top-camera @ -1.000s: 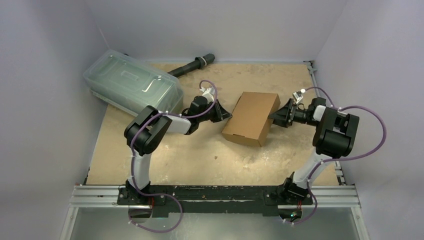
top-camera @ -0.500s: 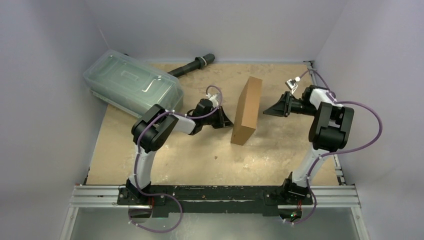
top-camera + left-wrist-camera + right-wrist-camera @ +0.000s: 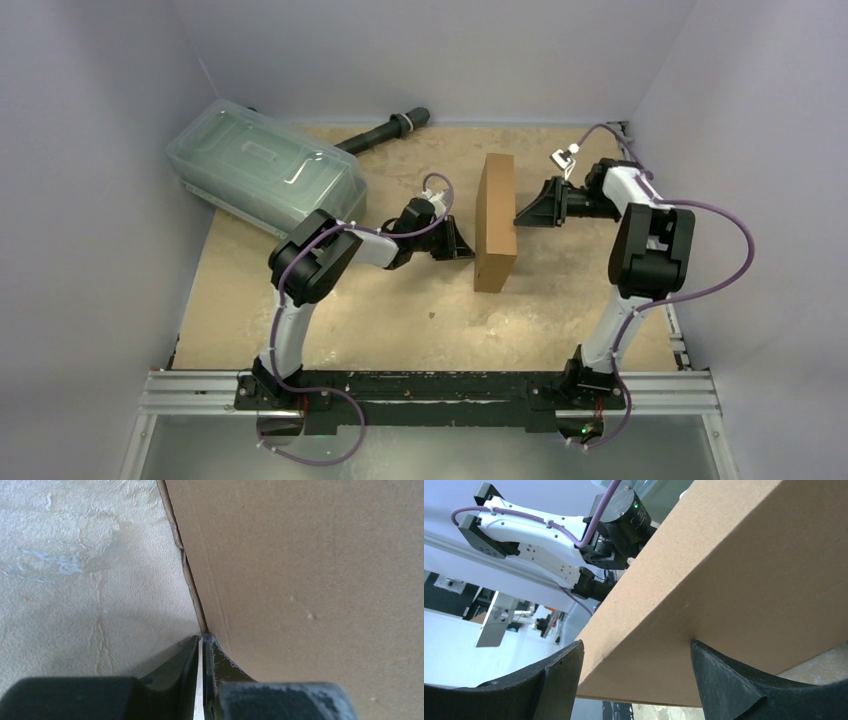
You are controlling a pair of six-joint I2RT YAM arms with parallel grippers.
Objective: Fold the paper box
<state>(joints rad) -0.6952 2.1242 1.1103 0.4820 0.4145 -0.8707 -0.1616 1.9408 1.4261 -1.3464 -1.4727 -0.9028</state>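
My left claw (image 3: pixel 201 645) is pressed together, its tips touching the box (image 3: pixel 310 565) at its lower edge on the desk (image 3: pixel 90 580). My right claw (image 3: pixel 636 647) is spread, both tips against the opposite broad face. The plain brown box stands on edge mid-desk, between them.

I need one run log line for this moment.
plain brown cardboard box: standing on edge | left gripper: shut, tips at its face | right gripper: open, at opposite face
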